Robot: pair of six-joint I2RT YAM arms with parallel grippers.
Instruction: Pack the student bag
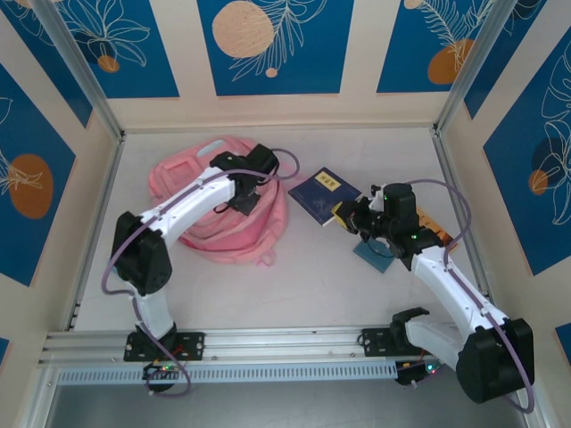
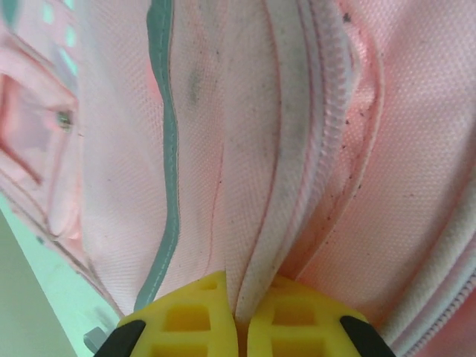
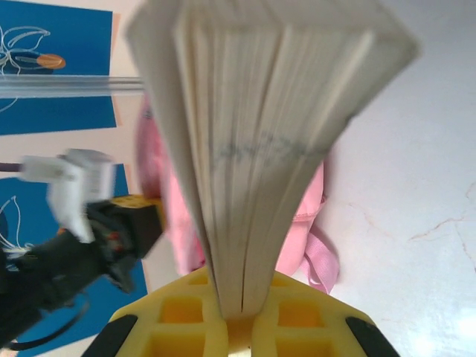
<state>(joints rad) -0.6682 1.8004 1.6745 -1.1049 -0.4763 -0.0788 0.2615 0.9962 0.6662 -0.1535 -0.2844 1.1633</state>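
Toward the far left corner of the bench point(image 1: 303, 290) lies the student bag point(image 1: 183, 174), slumped flat, with the left hand point(image 1: 245, 192) pressed onto its right side. That hand is closed narrow, pinching a fold of pink fabric just beside the white zipper trim point(image 2: 316, 97). The right hand point(image 3: 239, 305) is clamped on a thick book point(image 3: 260, 134), gripped at one end so the page edges fan out away from the fingers. It hangs over the middle of the bench, near a teal case point(image 1: 373, 254).

From the right hand, the bag lies to the left and slightly farther back, and the book's long axis already points roughly that way. The left arm is the nearer one. The next move likely depends on the left hand lifting its fold to open a mouth facing the book. Whether the zipper is open at all cannot be told.
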